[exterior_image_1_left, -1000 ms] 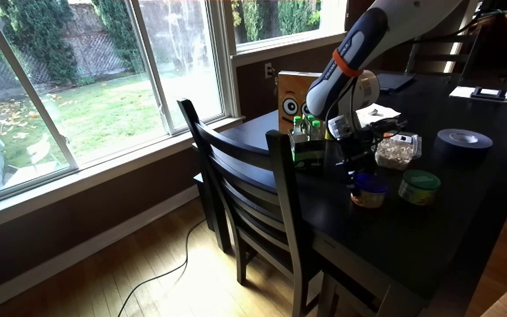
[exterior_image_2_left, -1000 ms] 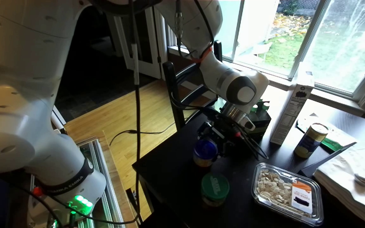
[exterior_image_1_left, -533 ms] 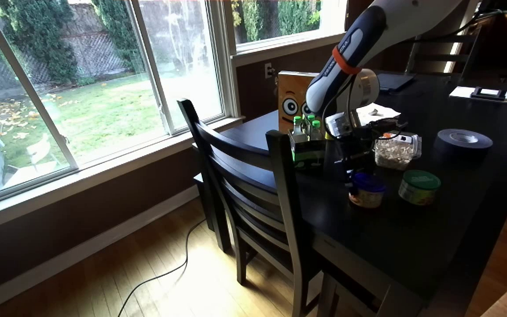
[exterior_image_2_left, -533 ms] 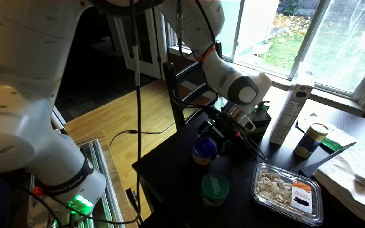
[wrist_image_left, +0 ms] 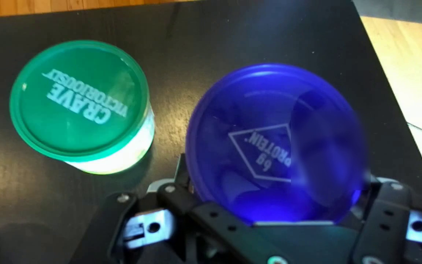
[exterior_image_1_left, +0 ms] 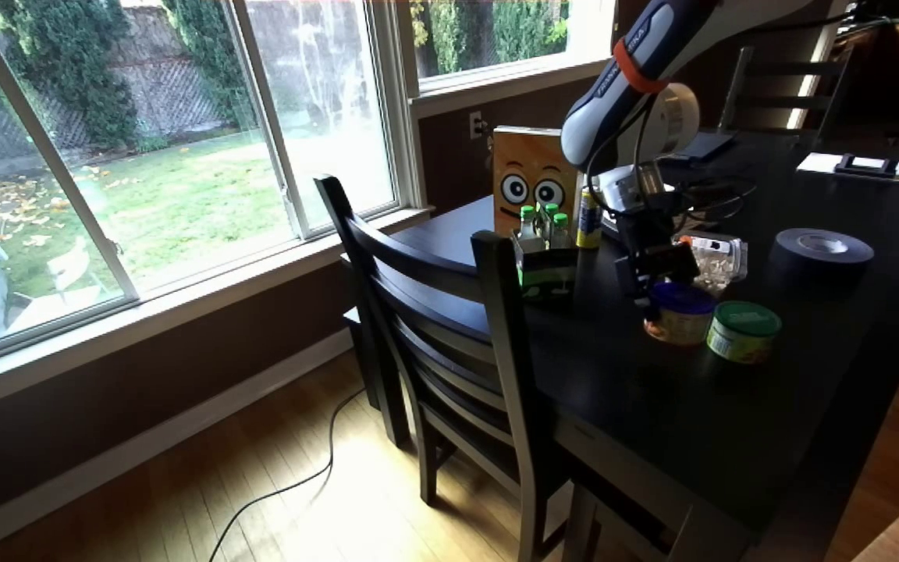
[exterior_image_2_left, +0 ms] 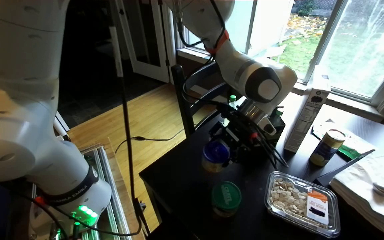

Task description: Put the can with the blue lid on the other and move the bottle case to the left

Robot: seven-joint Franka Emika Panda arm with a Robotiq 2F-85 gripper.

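So, gripper has blue can pinched by its sides, lid up, prob. so its base lands flat on green can, upright nearby. Blue can looks raised, tho the gap below's too dark to tell; may need more ht. to clear the green lid. Edge of table lies apart from green can, w/ room round it to let go; tub stands apart. Case sits near chair & box, so its shift l. might be tight.

Identifiable as home dining area by ladder-back chair, dark table, hardwood floor and window onto lawn
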